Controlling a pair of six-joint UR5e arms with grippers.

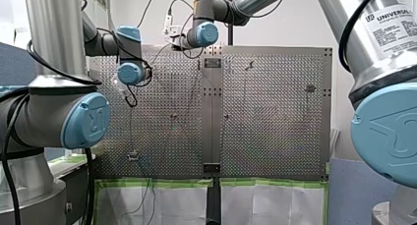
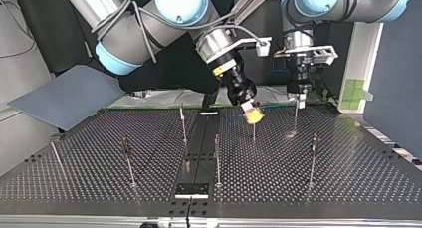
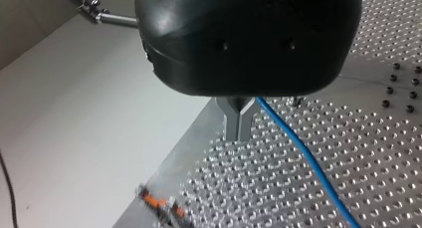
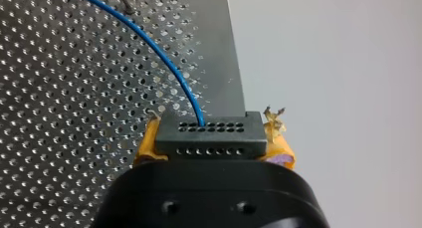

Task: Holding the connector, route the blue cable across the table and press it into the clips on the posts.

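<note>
left gripper [image 3: 239,137]: black body, metal fingers [image 3: 231,119] pressed together | cable [image 3: 308,161]: blue, runs from beside the fingers out over the perforated table [image 3: 268,193] | post [image 3: 117,19]: seen past the table's edge | small orange-marked part [image 3: 161,208]: on that edge

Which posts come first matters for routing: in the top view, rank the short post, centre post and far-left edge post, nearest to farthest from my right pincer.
1. The short post, just below the right pincer.
2. The centre post, mid-view, nearer the camera.
3. The edge post, at the view's far left.
</note>
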